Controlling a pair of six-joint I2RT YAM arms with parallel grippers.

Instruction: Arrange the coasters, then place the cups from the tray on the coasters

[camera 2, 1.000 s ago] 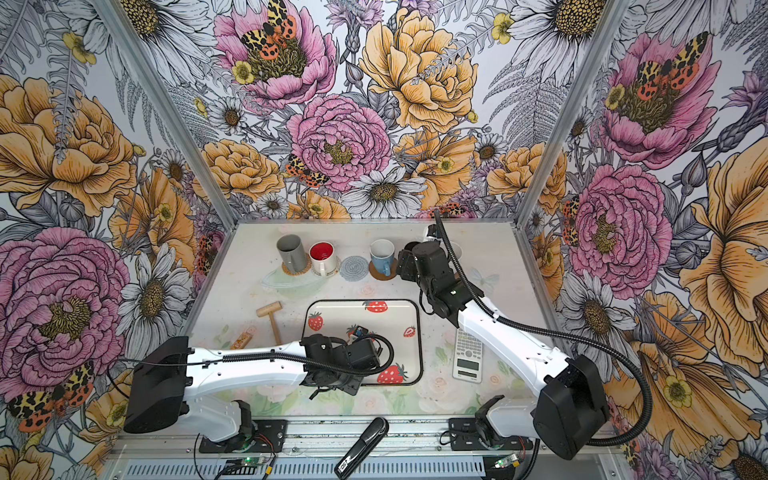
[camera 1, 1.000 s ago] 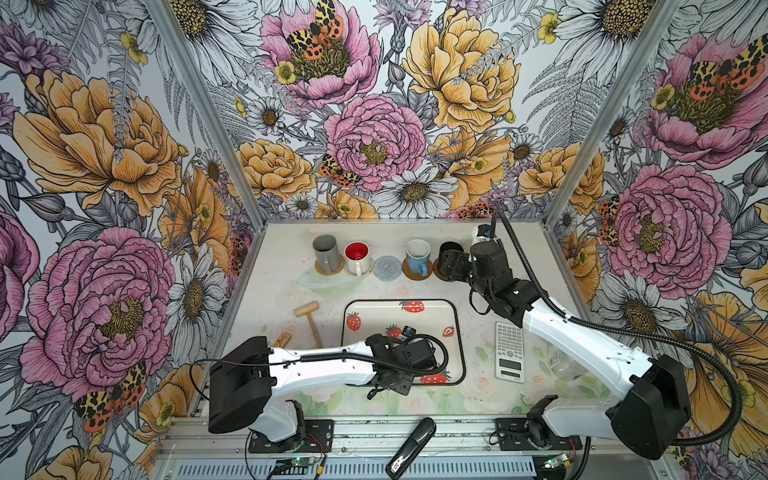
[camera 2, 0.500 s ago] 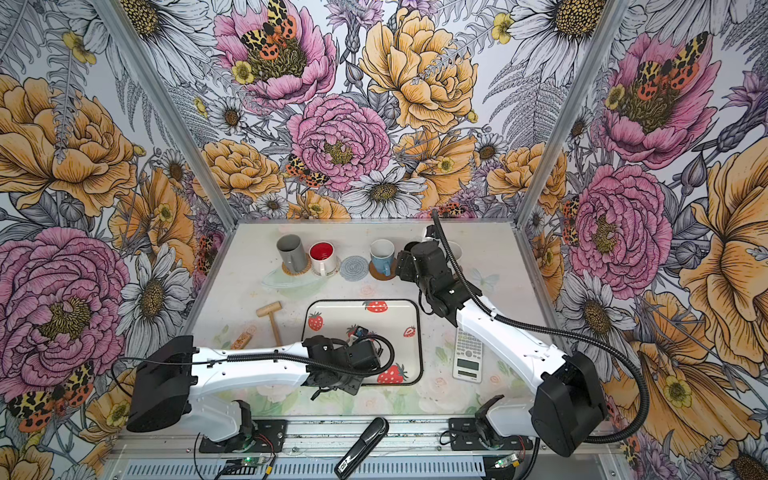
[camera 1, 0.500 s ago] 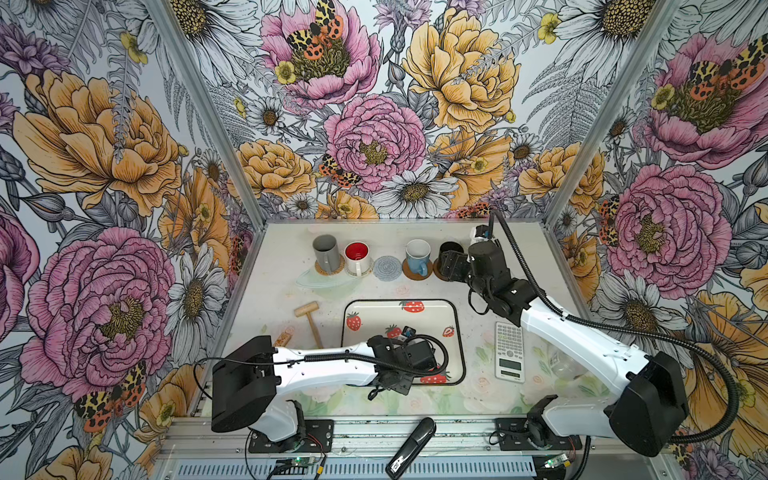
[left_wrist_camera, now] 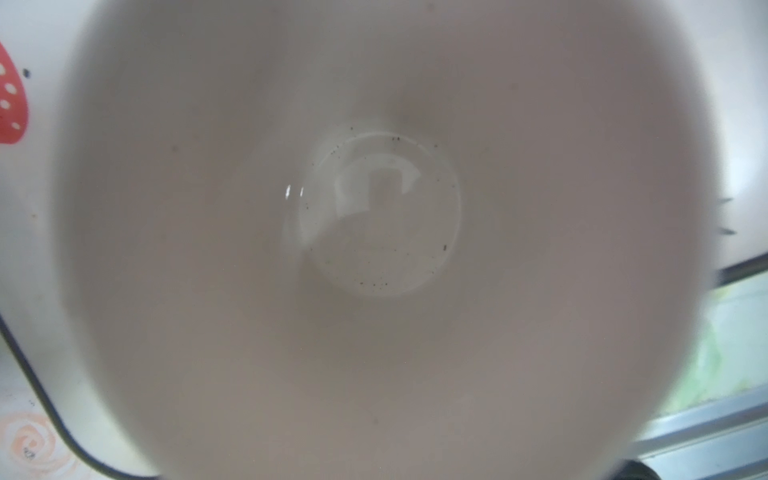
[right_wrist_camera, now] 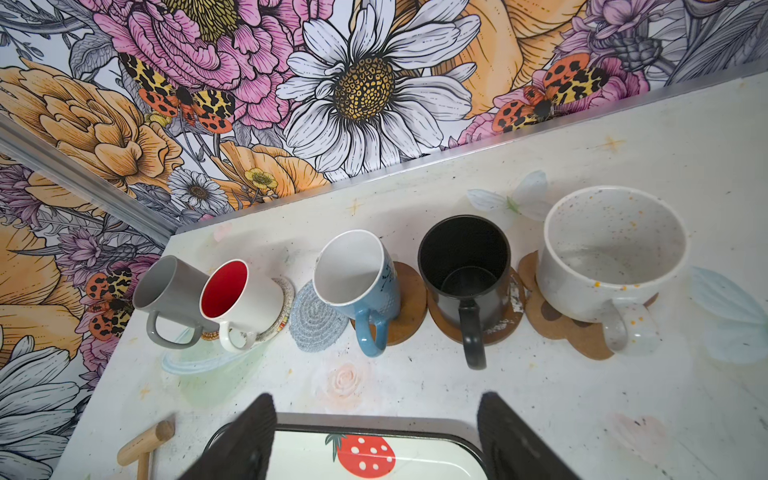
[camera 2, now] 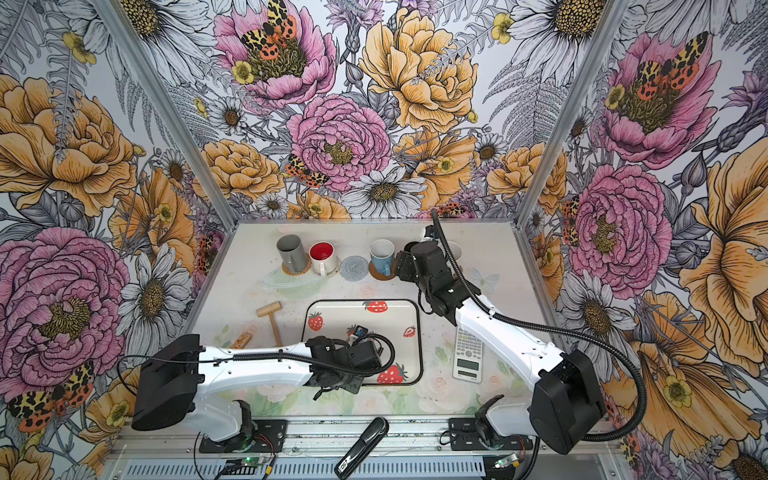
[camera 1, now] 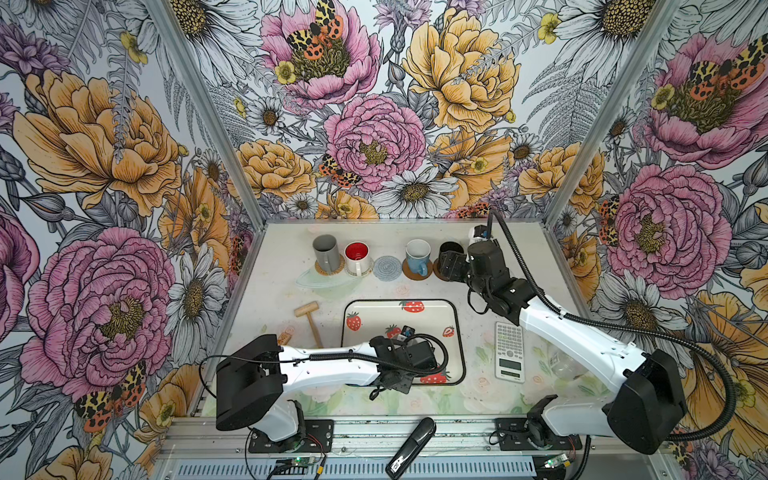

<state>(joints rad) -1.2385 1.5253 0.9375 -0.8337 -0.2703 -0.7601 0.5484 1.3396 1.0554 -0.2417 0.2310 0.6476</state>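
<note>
**Tray** (camera 1: 386, 320): it lay at the near middle of the table, bare apart from the sixth cup (left_wrist_camera: 382, 216) in its near left part.

**Left gripper** (camera 1: 417, 363): it stood directly over that cup, whose pale inside filled the left wrist view. The jaws were closed, judged to be on the cup's wall (the fingers themselves were out of sight).

**Right gripper** (right_wrist_camera: 376, 413): it hung wide and empty, beside the black cup (camera 1: 451, 249).

**Back row:** the grey cup (camera 1: 325, 251), red-lined cup (camera 1: 357, 255), blue cup (camera 1: 417, 255), black cup and speckled cup (right_wrist_camera: 611, 257) each stood on a coaster. The grey-blue coaster (camera 1: 387, 268) sat vacant between the red-lined and blue cups.

**Step in hand:** picking up the last cup.

**Next move:** this called for a straight lift clear of the tray's rim. The cup then had to be set down carefully between two close neighbours.

**Against the earlier frame:** the left jaws had narrowed from part-open to closed. The right arm and the row were unchanged.
</note>
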